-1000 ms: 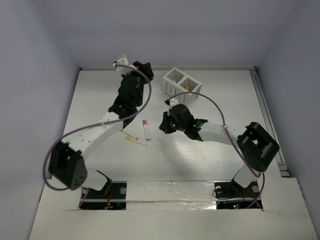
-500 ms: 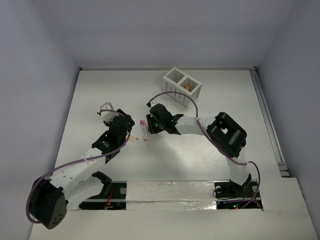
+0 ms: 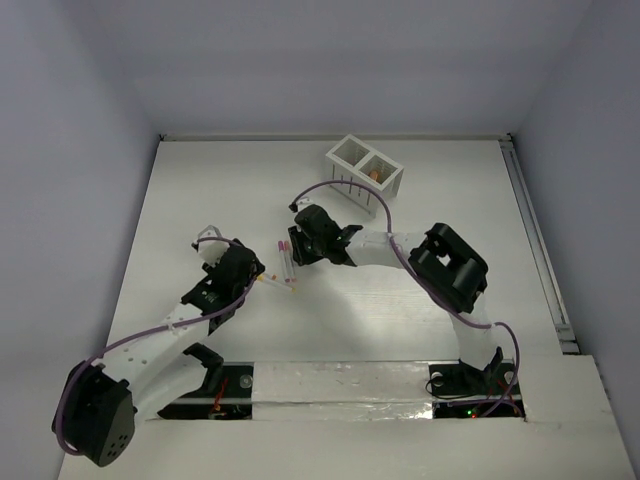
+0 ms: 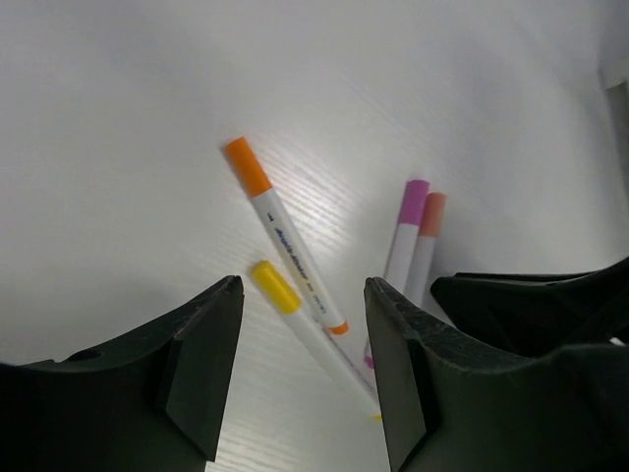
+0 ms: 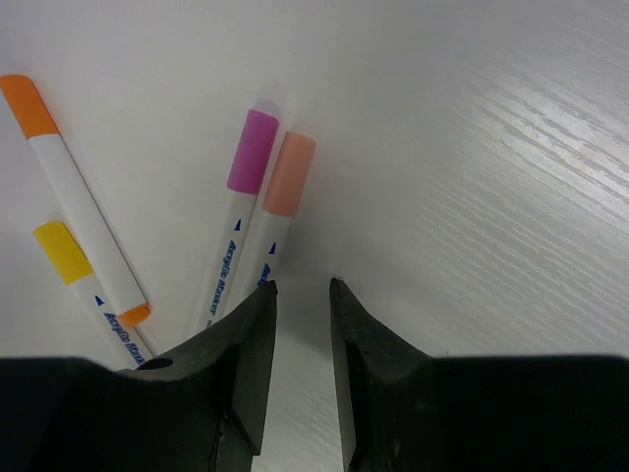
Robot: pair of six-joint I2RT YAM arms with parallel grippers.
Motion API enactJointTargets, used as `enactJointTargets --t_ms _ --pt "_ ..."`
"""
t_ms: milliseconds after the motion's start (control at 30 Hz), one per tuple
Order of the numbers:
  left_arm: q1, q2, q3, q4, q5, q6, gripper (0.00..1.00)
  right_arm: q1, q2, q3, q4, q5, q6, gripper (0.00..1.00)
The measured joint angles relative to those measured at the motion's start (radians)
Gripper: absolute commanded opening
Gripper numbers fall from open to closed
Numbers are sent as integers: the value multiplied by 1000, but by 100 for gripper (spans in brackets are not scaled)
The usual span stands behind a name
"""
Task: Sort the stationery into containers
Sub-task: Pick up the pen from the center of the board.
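Several white pens lie together mid-table (image 3: 284, 262). In the left wrist view the yellow-capped pen (image 4: 277, 289) lies between my open left gripper's (image 4: 304, 283) jaws, which are a hand's width above the table. An orange-capped pen (image 4: 257, 187), a magenta-capped pen (image 4: 408, 221) and a peach-capped pen (image 4: 428, 226) lie beyond it. My right gripper (image 5: 302, 285) is low over the table with its jaws a narrow gap apart and empty, just right of the peach-capped pen (image 5: 286, 177) and the magenta-capped pen (image 5: 252, 152). The white slatted container (image 3: 352, 158) stands at the back, with something orange (image 3: 373, 176) in its right compartment.
The two grippers (image 3: 255, 272) (image 3: 297, 243) face each other closely across the pens. My right gripper's black body (image 4: 536, 305) shows at the right of the left wrist view. White walls close in the table on three sides.
My left arm has swung from the far back down to the pens. My right gripper has moved a little left, close to the pens' right side. In the last half second my right gripper shifted only slightly.
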Motion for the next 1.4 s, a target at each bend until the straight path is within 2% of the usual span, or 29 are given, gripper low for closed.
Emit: enactJointTargets --t_ms 733,933,1067,1200,1300,1400 --pt "101 104 -29 56 87 -8 49 13 36 90 -10 2 0 35" --pt "101 121 -37 87 109 0 46 18 80 124 -34 27 -4 29" --pt "101 121 -57 105 129 3 46 18 81 129 -46 60 -14 18" --pt "102 130 -68 111 132 4 50 18 93 154 -69 91 -27 32" --pt "108 153 -68 118 131 3 53 22 119 200 -97 119 -47 36" --pt "111 167 -66 119 130 4 55 26 144 242 -118 150 -71 36"
